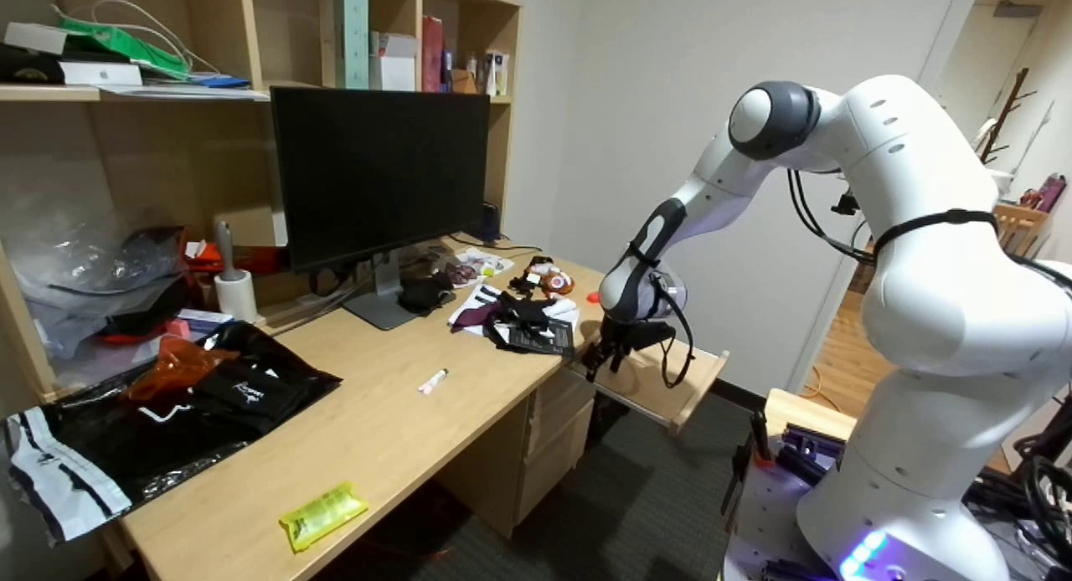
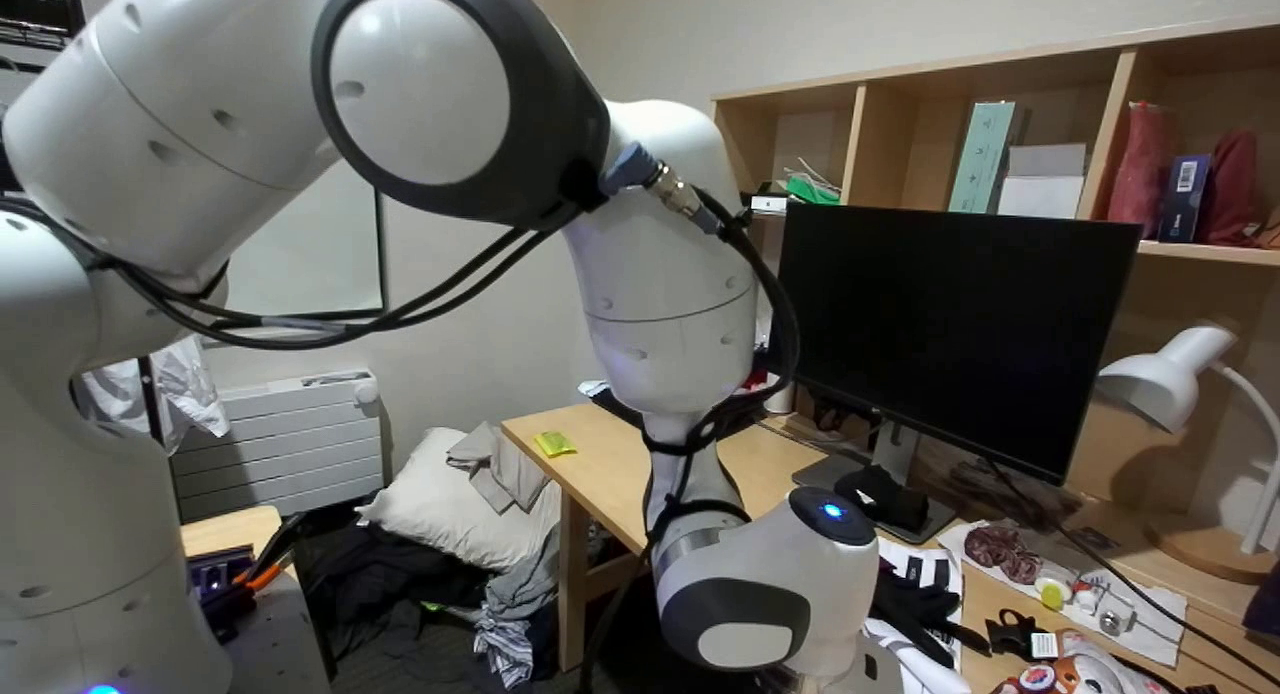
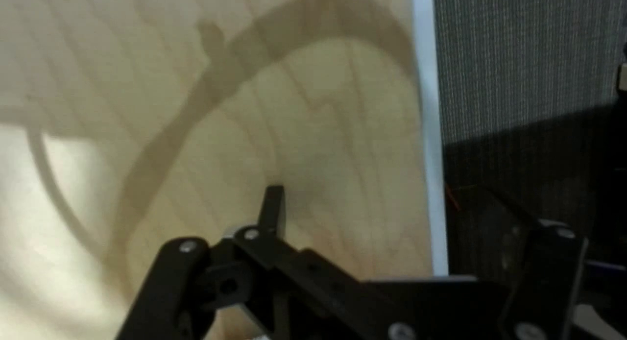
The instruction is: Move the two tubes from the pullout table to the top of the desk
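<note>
This looks like a lived-in room in a home, a bedroom or study. A monitor (image 1: 381, 175) stands on the pale wooden tabletop (image 1: 360, 422), in front of open shelves (image 1: 289, 37) holding white boxes (image 1: 100, 74), and a white desk lamp (image 2: 1150, 386) stands near it. In an exterior view, a pillow (image 2: 430, 489) and crumpled cloth (image 2: 370, 584) lie near a radiator (image 2: 280, 444). The carpet (image 1: 695, 447) is dark grey; past the door frame (image 1: 955, 20) there are wooden floorboards (image 1: 867, 347) and a peg stand (image 1: 1005, 116).

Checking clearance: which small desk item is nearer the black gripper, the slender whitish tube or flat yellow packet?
The whitish tube; the yellow packet lies farther off along the light-wood desk.
</note>
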`<state>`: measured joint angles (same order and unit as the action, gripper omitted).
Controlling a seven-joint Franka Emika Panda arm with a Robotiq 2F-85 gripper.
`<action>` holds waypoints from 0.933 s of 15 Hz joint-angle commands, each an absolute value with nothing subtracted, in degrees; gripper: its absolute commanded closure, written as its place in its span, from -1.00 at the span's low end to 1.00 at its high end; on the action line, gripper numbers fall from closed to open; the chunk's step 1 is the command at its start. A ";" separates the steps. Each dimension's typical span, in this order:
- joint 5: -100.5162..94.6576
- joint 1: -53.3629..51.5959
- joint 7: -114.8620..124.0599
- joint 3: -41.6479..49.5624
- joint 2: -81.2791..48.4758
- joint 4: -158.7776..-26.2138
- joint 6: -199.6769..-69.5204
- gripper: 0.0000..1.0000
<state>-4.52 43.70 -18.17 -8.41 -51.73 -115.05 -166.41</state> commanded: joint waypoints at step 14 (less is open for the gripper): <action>-4.24 41.95 -24.18 -4.91 -59.96 -101.03 -167.41 -1.00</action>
<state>-4.96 41.21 -23.39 -3.52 -56.71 -103.86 -166.71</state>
